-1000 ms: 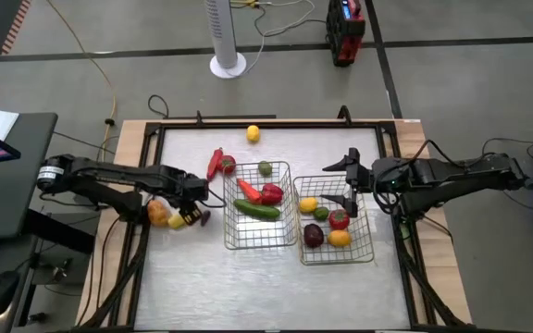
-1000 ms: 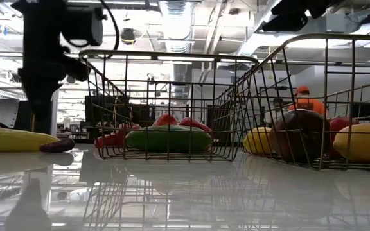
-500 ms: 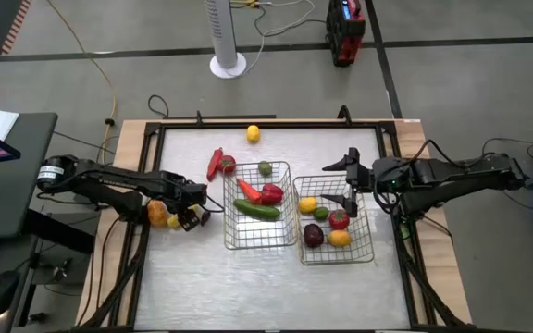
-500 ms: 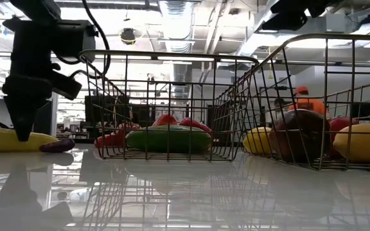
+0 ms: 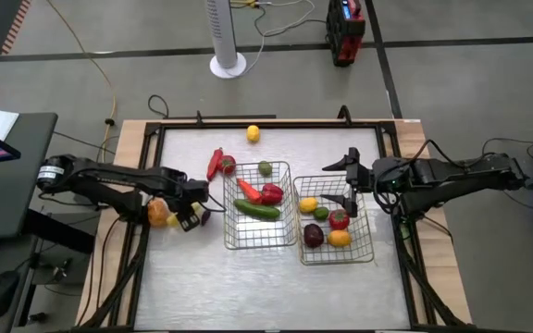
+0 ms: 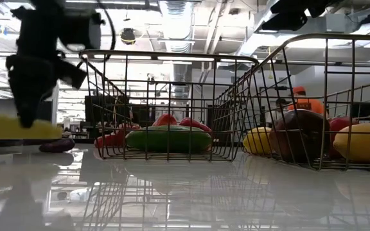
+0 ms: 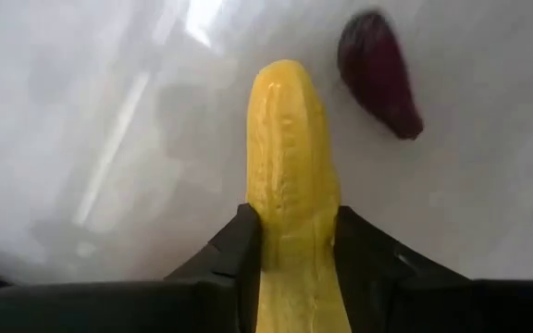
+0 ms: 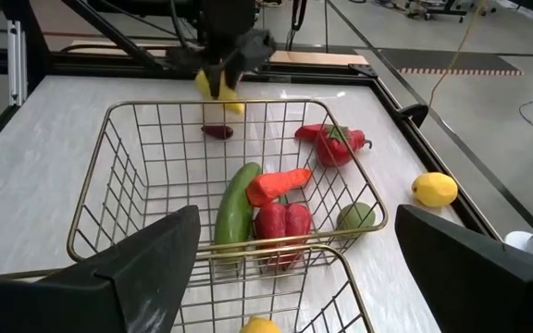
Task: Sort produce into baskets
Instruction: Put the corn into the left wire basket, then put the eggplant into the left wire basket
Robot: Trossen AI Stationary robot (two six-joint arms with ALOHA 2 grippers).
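My left gripper (image 5: 191,215) is at the table's left, shut on a long yellow piece of produce (image 7: 292,157), which also shows in the low view (image 6: 47,129). A small dark piece (image 7: 378,74) lies on the table just beyond it. An orange fruit (image 5: 158,214) sits beside the gripper. My right gripper (image 5: 353,181) hangs open and empty over the right basket (image 5: 370,242). The left basket (image 5: 229,220) holds a cucumber (image 5: 255,210), a carrot and a red pepper. The right basket holds several fruits. My left gripper pinches the yellow piece's two long sides (image 7: 296,242) between its two fingers, around the middle. The fingers come from above, pointing down. The rest of the piece sticks out level past the fingers and, in the low view, looks just clear of the table.
A lemon (image 5: 253,133) lies near the far edge. A red pepper (image 5: 218,164) and a lime (image 5: 265,168) lie just beyond the left basket. The two baskets stand side by side mid-table. Bare table lies along the near edge.
My left gripper has gone toward the near edge and down onto the yellow piece and taken hold of it. The yellow piece now stands a little higher than it lay. The dark piece beside it has stayed on the table.
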